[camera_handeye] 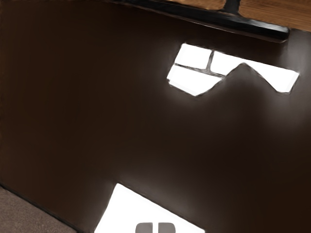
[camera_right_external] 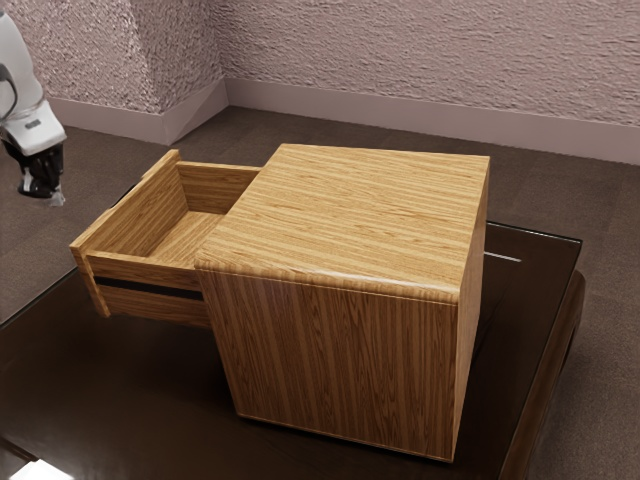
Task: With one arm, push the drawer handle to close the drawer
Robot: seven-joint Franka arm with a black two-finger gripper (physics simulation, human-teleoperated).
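The drawer [camera_right_external: 140, 270] juts open from the cabinet [camera_right_external: 360, 210], its black handle [camera_handeye: 214, 19] facing my arm [camera_right_external: 30, 122]. My jaws are close together.

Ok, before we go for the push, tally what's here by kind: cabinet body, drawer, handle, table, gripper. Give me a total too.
Cabinet body: 1
Open drawer: 1
Black bar handle: 1
Dark table: 1
Gripper: 1
Total: 5
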